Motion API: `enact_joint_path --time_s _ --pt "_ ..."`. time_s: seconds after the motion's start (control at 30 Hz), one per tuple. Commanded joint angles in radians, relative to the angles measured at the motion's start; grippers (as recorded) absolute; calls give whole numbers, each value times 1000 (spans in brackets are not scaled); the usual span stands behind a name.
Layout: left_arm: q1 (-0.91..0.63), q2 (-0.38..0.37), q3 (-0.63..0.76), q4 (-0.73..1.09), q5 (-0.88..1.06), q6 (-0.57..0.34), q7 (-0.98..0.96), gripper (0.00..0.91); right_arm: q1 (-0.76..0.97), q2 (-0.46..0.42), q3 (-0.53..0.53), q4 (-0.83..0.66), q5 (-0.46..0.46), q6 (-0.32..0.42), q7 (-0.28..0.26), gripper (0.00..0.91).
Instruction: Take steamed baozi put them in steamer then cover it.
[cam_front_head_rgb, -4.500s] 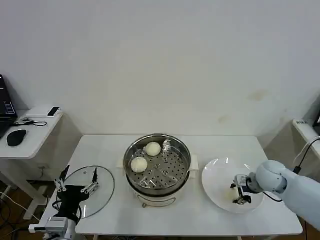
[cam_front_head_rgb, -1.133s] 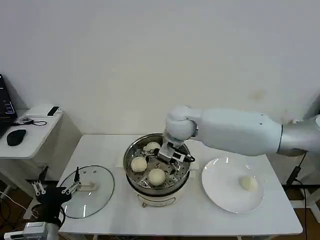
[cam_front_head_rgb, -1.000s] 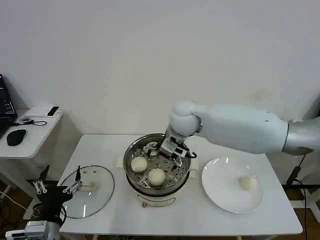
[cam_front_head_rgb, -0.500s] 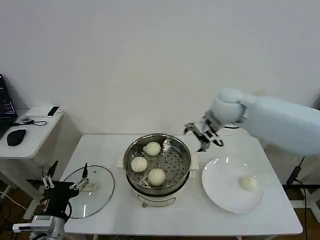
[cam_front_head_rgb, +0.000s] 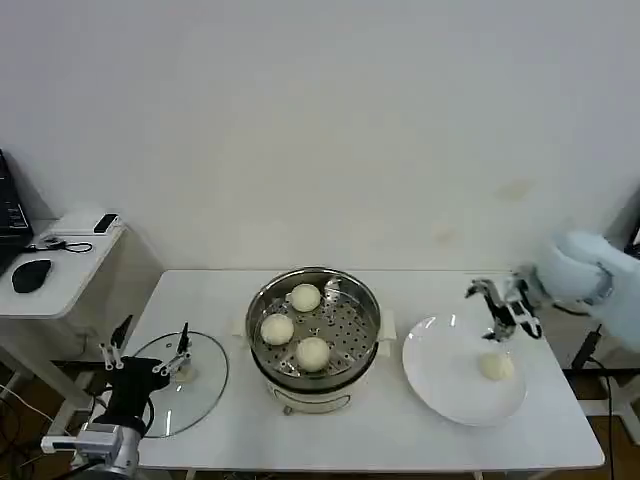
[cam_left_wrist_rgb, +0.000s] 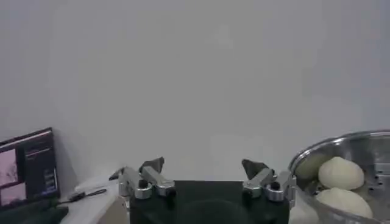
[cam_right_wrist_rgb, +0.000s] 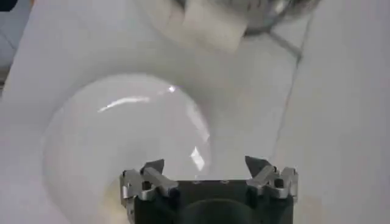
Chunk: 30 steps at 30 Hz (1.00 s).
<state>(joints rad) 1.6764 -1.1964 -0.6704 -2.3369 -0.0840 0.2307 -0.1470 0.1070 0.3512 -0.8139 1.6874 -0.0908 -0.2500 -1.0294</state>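
Right end effector (cam_front_head_rgb: 503, 308): fingers apart, empty, above the plate (cam_front_head_rgb: 440, 385), near the last baozi (cam_front_head_rgb: 493, 366).
Steamer (cam_front_head_rgb: 315, 330): holds three baozi.
Cover (cam_front_head_rgb: 178, 385): flat on the desk, beneath my left end effector (cam_front_head_rgb: 148, 355), also spread.
Risk: a hard squeeze may dent the bun; an off-centre grip may drop it.

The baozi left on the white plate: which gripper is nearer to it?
Right. The right gripper hovers open just above the last baozi on the plate. The left gripper is far across the table, open over the cover.
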Motion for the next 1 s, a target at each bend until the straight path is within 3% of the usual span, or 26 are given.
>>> enact_joint_path --time_s 0.03,0.37,0.6,1.0 --pt "-3 8 13 16 4 -2 1 907 -680 -73 624 -99 -218 -3 9 907" --pt "4 -4 13 18 20 2 1 907 -575 55 482 -198 -225 -28 -7 907" --pt "21 -10 3 17 23 0 0 907 -573 85 469 -218 -198 -37 -23 907" --pt "21 -17 0 26 26 -3 1 907 -546 160 452 -329 -227 -17 -9 907"
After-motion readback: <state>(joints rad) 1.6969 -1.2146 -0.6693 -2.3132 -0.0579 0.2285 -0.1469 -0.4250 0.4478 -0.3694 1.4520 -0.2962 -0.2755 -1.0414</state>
